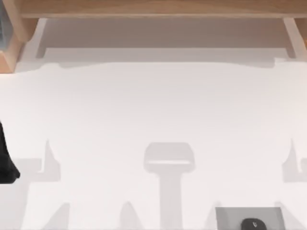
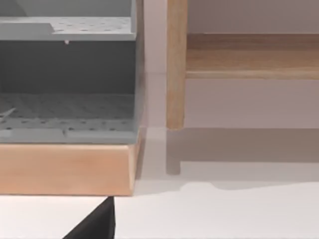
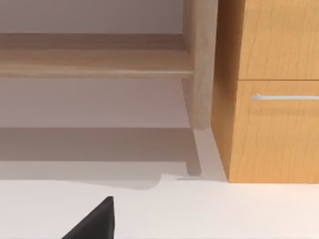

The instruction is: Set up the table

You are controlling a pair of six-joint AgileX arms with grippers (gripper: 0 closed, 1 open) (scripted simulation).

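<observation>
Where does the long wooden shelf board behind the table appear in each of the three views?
Top view: the wooden shelf board runs along the far edge, beyond the white table.
Left wrist view: it meets the wooden post, on the side away from the grey rack.
Right wrist view: it meets a pale post beside the drawer cabinet.
Shared landmark: the white table below the board.

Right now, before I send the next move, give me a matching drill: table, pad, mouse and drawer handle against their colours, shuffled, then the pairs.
Things:
1. table
2. pad
3. mouse
4. drawer handle

Colours:
A. black
B. silver
C. white
D. grey

Pairs: 1-C, 2-D, 3-A, 4-B.
</observation>
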